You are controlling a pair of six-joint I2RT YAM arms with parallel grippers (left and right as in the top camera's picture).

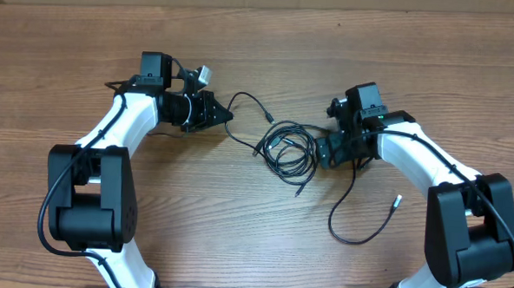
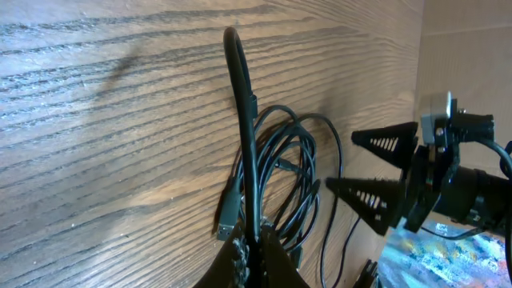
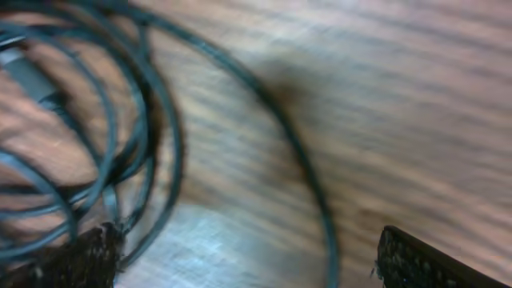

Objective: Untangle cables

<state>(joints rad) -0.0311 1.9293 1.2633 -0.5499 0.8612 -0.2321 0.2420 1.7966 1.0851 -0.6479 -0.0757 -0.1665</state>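
Note:
The cables point(image 1: 289, 151) are thin black cords lying in a tangled coil on the wooden table between the arms. My left gripper point(image 1: 227, 117) is shut on one cable strand; in the left wrist view point(image 2: 258, 245) the strand arcs up from the jaws point(image 2: 242, 96), with a USB plug point(image 2: 228, 220) beside it. My right gripper point(image 1: 320, 153) is open at the coil's right edge. In the right wrist view point(image 3: 248, 262) one blurred strand point(image 3: 308, 180) runs between its fingers, and the coil point(image 3: 96, 120) lies to the left.
A loose black cable loop point(image 1: 349, 226) trails towards the front right and ends in a small plug point(image 1: 398, 200). Another strand point(image 1: 250, 99) curves from the left gripper towards the coil. The open right gripper shows in the left wrist view point(image 2: 364, 164).

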